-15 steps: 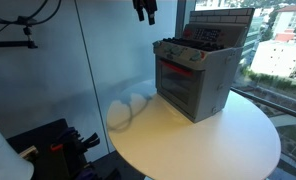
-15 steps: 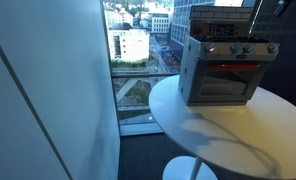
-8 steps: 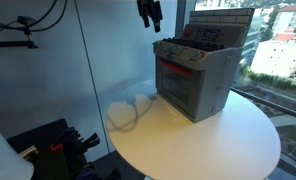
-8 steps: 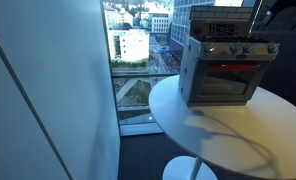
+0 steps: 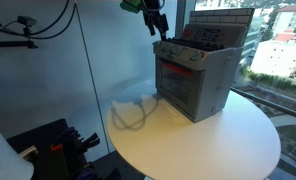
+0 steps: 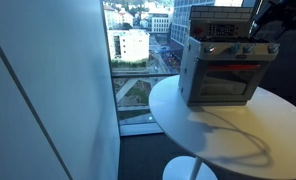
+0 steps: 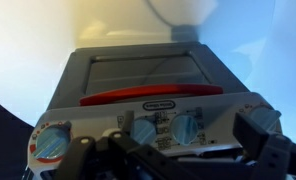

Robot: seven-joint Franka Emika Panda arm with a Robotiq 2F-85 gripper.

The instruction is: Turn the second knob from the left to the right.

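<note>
A grey toy oven [image 5: 200, 78] stands on a round white table [image 5: 218, 140]; it shows in both exterior views [image 6: 221, 75]. Its front panel carries a row of blue knobs [image 7: 185, 127]. In the wrist view the second knob from the left [image 7: 143, 131] sits between the leftmost knob [image 7: 53, 143] and the third one. My gripper [image 5: 157, 24] hangs open and empty just above the oven's knob end, apart from it. In the wrist view its dark fingers [image 7: 171, 146] straddle the two middle knobs. The rightmost knob is partly hidden behind a finger.
A red door handle [image 7: 153, 94] runs across the oven door. Large windows [image 6: 138, 45] stand beside the table. Dark equipment [image 5: 53, 140] sits on the floor near the table edge. Cables hang at the top of an exterior view [image 5: 33, 20].
My gripper has come down and moved toward the oven's knob panel. The oven has not moved.
</note>
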